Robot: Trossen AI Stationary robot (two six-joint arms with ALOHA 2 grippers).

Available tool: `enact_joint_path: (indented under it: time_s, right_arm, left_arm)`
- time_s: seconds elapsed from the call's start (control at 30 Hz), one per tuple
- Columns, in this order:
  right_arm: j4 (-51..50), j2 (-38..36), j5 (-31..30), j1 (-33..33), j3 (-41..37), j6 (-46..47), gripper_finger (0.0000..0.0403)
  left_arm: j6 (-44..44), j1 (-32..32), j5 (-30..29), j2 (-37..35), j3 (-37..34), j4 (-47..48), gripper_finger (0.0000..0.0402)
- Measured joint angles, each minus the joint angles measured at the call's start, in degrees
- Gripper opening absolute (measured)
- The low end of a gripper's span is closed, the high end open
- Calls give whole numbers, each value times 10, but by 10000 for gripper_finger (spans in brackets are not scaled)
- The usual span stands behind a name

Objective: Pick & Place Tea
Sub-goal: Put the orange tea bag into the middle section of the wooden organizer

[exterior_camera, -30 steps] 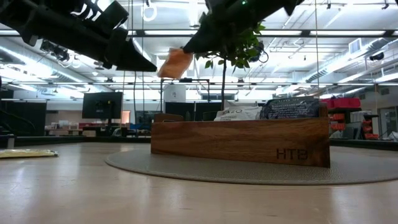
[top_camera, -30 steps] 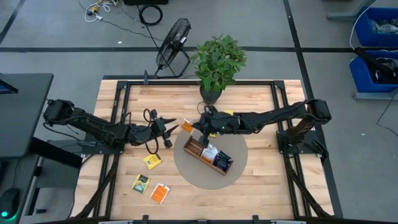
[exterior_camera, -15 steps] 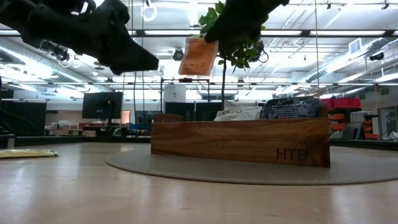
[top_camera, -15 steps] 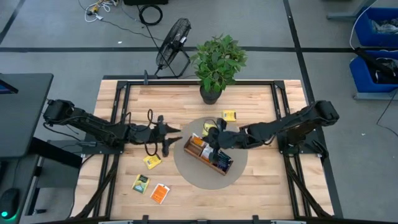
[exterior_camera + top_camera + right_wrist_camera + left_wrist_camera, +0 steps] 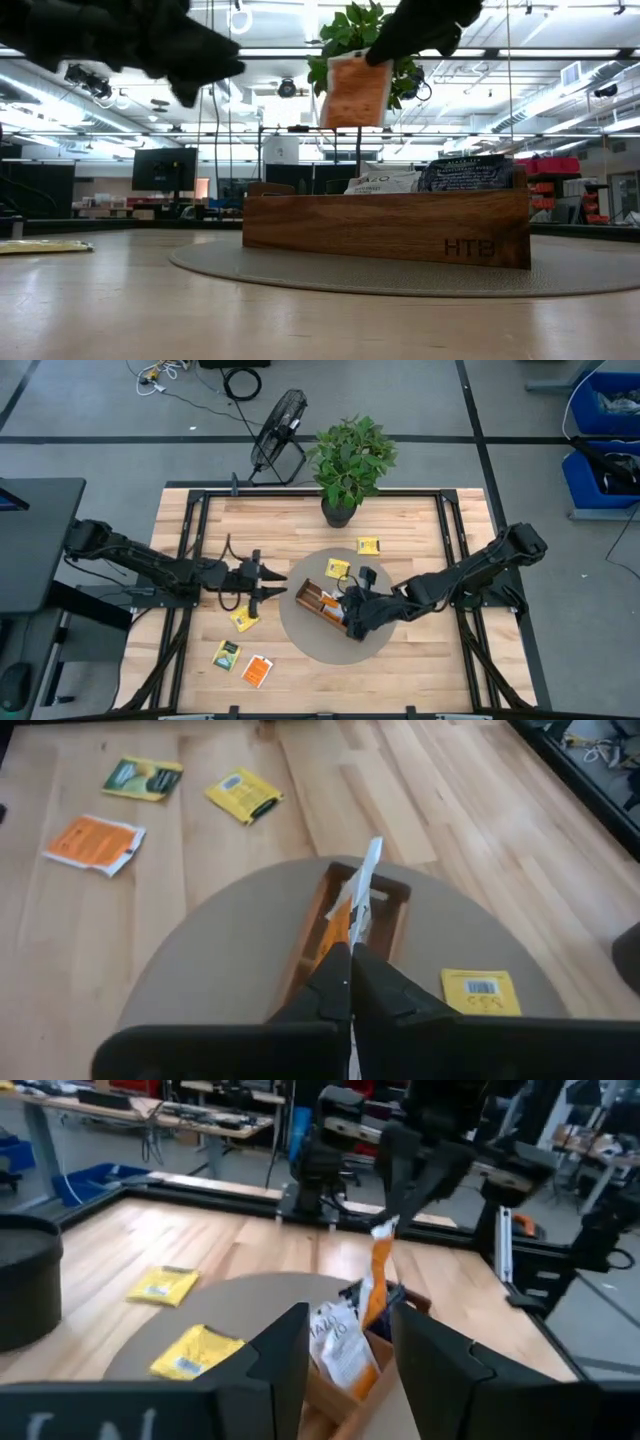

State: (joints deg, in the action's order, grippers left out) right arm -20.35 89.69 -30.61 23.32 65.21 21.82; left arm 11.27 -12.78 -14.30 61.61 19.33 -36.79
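Orange square tea sachet [image 5: 355, 90] hangs pinched in the right gripper [image 5: 378, 55] above the part-filled long brown wooden tray [image 5: 385, 228]; five sachets remain outside.

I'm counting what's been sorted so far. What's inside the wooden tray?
The wooden tray holds upright sachets: a white one and a dark one. The right gripper dangles an orange sachet above it. The tray's wall hides anything lower.

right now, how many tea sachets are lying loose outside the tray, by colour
yellow sachets: 3
yellow-green sachet: 1
orange sachet: 1
total: 5
not counted: the held orange sachet in the right hand, above the tray
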Motion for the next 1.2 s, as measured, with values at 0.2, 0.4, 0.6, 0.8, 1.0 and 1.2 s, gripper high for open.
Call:
enact_joint_path:
  time_s: [0.2,0.4,0.6,0.8,1.0,1.2]
  right_arm:
    - [-15,0,-36,13,0,18,0]
    - [-54,0,-59,23,0,69,0]
    - [-36,0,-62,34,-9,82,0]
    - [56,1,-59,34,-78,79,0]
    - [86,1,-52,38,-105,87,0]
    - [93,17,-43,32,-112,114,0]
  left_arm:
    - [2,-46,-45,-105,-54,20,140]
    - [2,-77,-75,-192,-68,100,140]
    - [-9,-96,-90,-249,-68,166,140]
    - [-1,-100,-96,-283,-68,214,140]
    - [1,-100,-97,-288,-68,222,140]
    - [1,-99,-110,-287,-68,222,140]
